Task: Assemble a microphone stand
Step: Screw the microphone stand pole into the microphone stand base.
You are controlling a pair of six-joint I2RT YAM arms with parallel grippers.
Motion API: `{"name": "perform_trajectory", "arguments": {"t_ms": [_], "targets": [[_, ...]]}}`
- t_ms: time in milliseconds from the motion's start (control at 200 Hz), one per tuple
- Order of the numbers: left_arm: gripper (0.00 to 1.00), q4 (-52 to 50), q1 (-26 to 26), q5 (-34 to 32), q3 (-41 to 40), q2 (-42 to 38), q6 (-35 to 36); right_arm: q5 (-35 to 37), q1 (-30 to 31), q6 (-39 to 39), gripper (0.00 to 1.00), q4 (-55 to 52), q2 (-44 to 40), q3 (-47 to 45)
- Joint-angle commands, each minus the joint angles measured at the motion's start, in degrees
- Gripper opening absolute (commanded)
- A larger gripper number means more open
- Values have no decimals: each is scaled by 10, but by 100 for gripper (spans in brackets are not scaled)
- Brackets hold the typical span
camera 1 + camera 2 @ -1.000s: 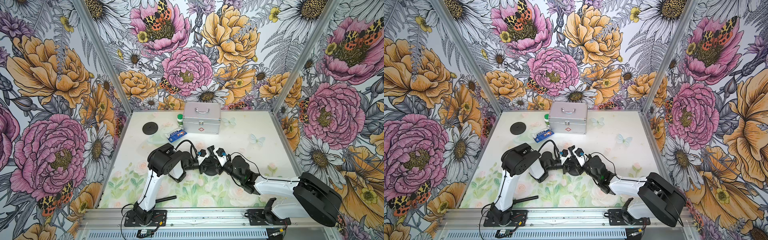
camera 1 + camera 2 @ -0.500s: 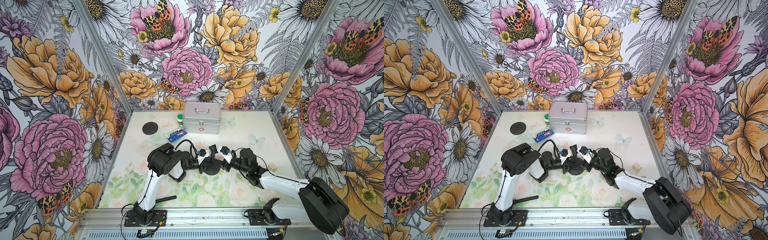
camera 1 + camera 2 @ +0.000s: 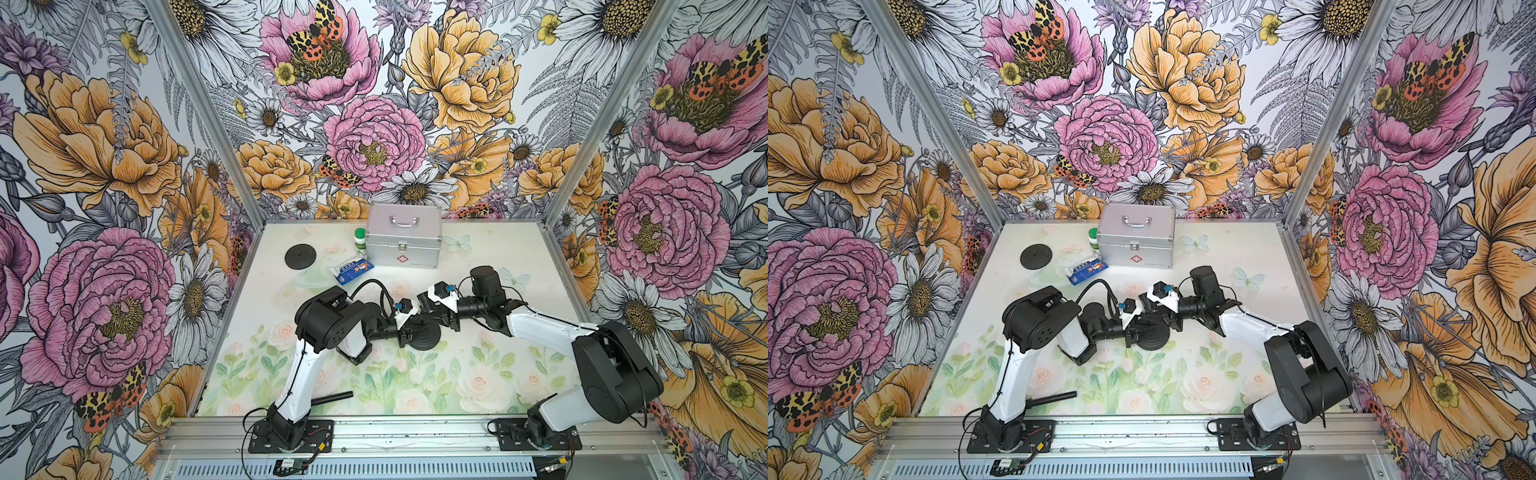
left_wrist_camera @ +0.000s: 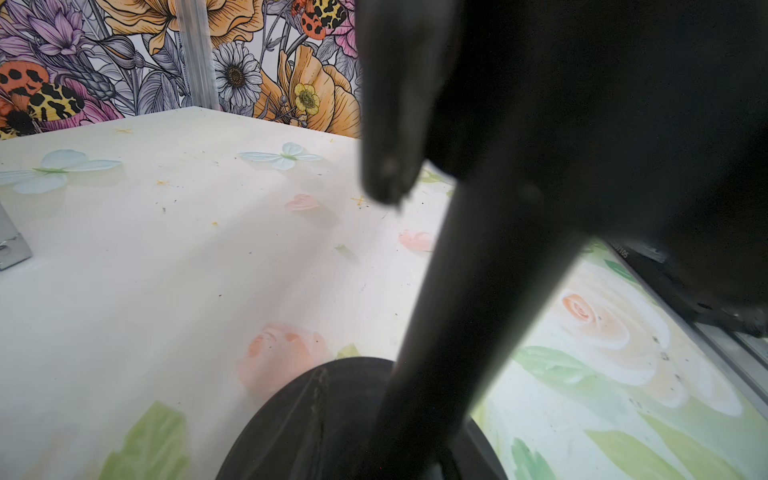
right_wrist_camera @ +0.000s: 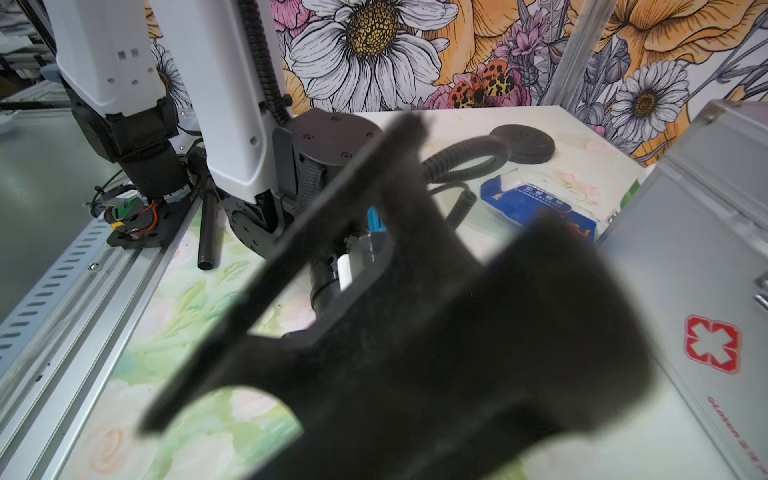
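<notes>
Both arms reach low and meet at mid-table; the left gripper (image 3: 404, 330) sits at the edge of the round black stand base (image 3: 426, 337), which lies flat; the right gripper (image 3: 434, 318) hangs just over its far rim (both jaws too blurred to tell their state); the black pole (image 3: 332, 397) lies well apart by the front rail.

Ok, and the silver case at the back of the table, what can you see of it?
The silver case is boxy and metal-looking, with a curved handle on its lid and a latch and red cross emblem on its front. It is shut, upright, at the back middle of the table near the rear wall. A green-capped bottle stands close beside it, on the side toward the left arm; whether they touch is unclear.
</notes>
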Motion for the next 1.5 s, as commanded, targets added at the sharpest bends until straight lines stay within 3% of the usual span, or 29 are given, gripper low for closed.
{"name": "perform_trajectory", "arguments": {"t_ms": [0, 65, 130, 210, 300, 355, 395, 510, 630, 806, 896, 1221, 1271, 1386, 1496], "targets": [[36, -4, 4, -3, -3, 17, 3, 1, -2, -18, 19, -28, -12, -1], [36, -4, 2, -2, -2, 19, 4, 69, 9, 23, 6, 22, -27, -31], [36, -4, 1, -5, -2, 18, 7, 179, 28, 106, 0, 115, -44, -79], [36, -4, 3, -7, 0, 19, 2, 374, 71, 222, 0, 241, -63, -150], [36, -4, 2, -7, 3, 23, -2, 632, 145, 312, 0, 307, -68, -201], [36, -4, 1, -6, 4, 23, 0, 730, 191, 339, 0, 324, -57, -210], [36, -4, 1, -8, 4, 22, -1, 757, 212, 347, 0, 331, -46, -213], [36, -4, 4, -8, 3, 20, -6, 693, 216, 323, 0, 329, -32, -203], [36, -4, 0, -8, -2, 20, 8, 510, 201, 218, 31, 313, -58, -204], [36, -4, 0, -5, -2, 21, 7, 207, 94, 147, 48, 193, -92, -163], [36, -4, 0, -7, -5, 20, 14, 141, 62, 109, 50, 156, -84, -141], [36, -4, 1, -4, -1, 20, 10, -8, 16, 98, 48, 86, -5, -27], [36, -4, 0, -3, -1, 21, 8, 1, 16, 100, 43, 85, 1, -20], [36, -4, -1, -5, 0, 22, 11, 77, 15, 109, 20, 81, -4, -25], [35, -4, 1, -6, 3, 23, 4, 163, 20, 155, 11, 86, -13, -44]]}}
